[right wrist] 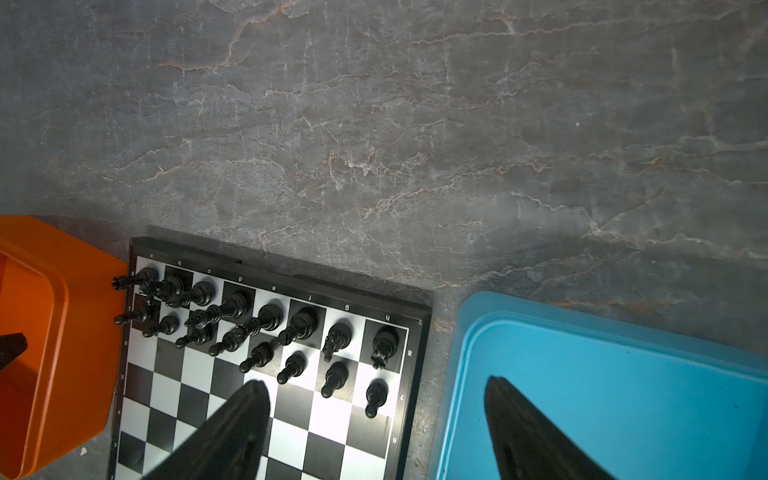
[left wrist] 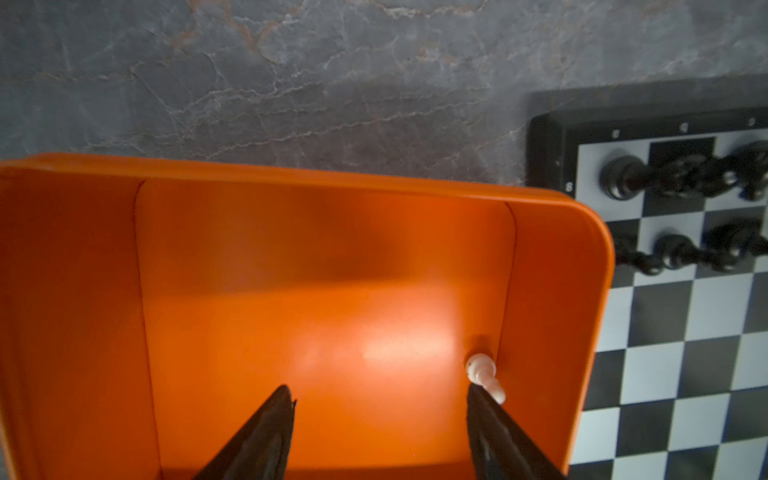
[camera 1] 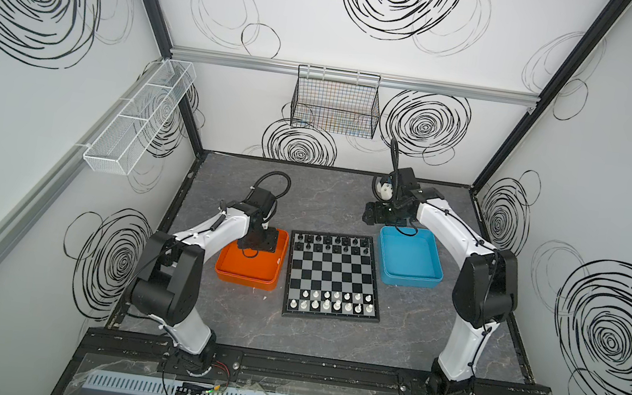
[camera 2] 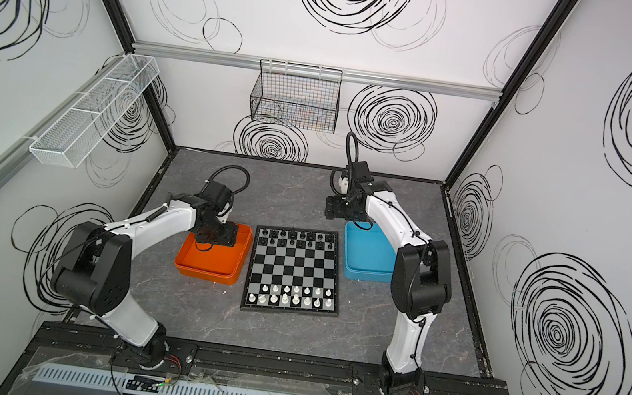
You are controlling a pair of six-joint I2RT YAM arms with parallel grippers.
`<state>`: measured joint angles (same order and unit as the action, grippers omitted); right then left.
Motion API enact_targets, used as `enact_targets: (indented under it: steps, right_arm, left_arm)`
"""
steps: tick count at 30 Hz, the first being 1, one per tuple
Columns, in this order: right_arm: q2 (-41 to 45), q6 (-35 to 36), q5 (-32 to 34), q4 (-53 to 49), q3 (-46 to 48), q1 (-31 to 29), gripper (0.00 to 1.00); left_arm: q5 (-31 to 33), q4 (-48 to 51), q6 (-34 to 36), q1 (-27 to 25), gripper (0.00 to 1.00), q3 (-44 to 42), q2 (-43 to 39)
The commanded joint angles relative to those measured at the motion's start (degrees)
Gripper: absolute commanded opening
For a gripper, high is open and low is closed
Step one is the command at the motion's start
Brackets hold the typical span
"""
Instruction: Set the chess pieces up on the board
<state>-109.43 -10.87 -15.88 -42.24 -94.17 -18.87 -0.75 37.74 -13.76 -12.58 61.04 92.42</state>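
The board (camera 1: 331, 270) lies mid-table, also seen in a top view (camera 2: 294, 265). Black chess pieces (camera 1: 328, 241) fill its far two rows, and white chess pieces (camera 1: 326, 304) stand on its near two rows with some squares bare. My left gripper (left wrist: 379, 388) is open, low inside the orange tray (left wrist: 291, 174). A white piece (left wrist: 484, 374) stands upright near the tray wall nearest the board, just outside one fingertip (left wrist: 478, 399). My right gripper (right wrist: 376, 382) hangs open and high over the board's far right corner (right wrist: 324, 415) and the blue tray (right wrist: 623, 374).
The orange tray (camera 1: 244, 278) sits left of the board and the blue tray (camera 1: 410, 262) right of it. A black wire basket (camera 1: 336, 102) hangs on the back wall and a white mesh shelf (camera 1: 141, 115) on the left wall.
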Motion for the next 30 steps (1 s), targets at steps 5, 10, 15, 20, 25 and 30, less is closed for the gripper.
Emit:
enact_targets:
  steps: [5,10,15,20,25,30]
  right_arm:
    - [-1.87,-1.46,2.26,-4.58,-3.69,-0.67,0.85]
    - [-2.63,-1.29,2.78,-6.10,-5.22,-0.71,0.85]
    - [-2.51,-1.19,3.13,-5.92,-5.03,-0.58,0.85]
    - [-2.68,-1.19,3.08,-5.49,-4.57,-0.56,0.85]
    - [-2.76,-1.16,2.98,-5.13,-4.27,-0.63,0.85]
    - [-3.07,-0.99,2.87,-4.81,-4.31,-0.56,0.85]
  left_arm:
    - [-2.02,-2.19,-0.03,-0.43,0.66,-7.06,-3.43]
    - [-3.72,-4.25,-1.58,-1.28,0.66,-10.03,-4.68]
    - [-5.00,-4.65,-1.27,-2.53,0.66,-9.80,-4.38]
    - [-7.50,-5.83,-0.82,-2.87,0.66,-9.49,-3.05]
    - [-8.35,-7.19,-1.21,-2.86,0.65,-9.18,-1.34]
    - [-9.32,-8.28,-1.44,-2.97,0.66,-8.65,0.20]
